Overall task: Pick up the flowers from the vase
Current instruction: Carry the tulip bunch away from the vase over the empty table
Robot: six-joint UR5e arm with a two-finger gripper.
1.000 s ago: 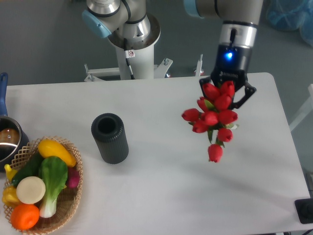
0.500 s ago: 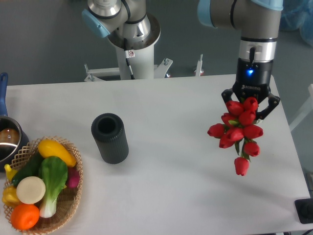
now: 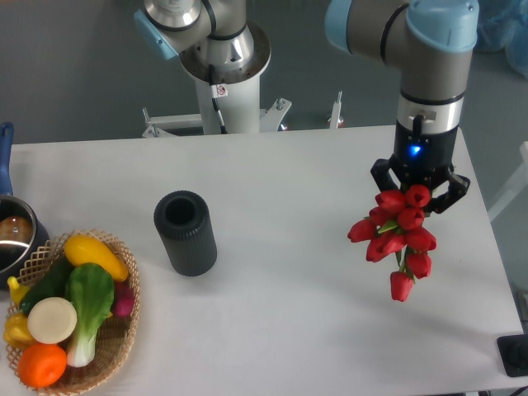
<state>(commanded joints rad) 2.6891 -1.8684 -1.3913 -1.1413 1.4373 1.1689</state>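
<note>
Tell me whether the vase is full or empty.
Empty. The vase stands upright with a dark, bare mouth; the flowers hang in the gripper over the table's right side.

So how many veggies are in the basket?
About 7 in the basket: yellow squash, dark green one, leafy green, white round, orange, purple, yellow at the left edge. More may hide underneath.

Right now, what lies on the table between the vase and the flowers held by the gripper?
Nothing: the fixed camera shows only bare white table between the vase and the flowers, which the gripper holds to the right.
</note>
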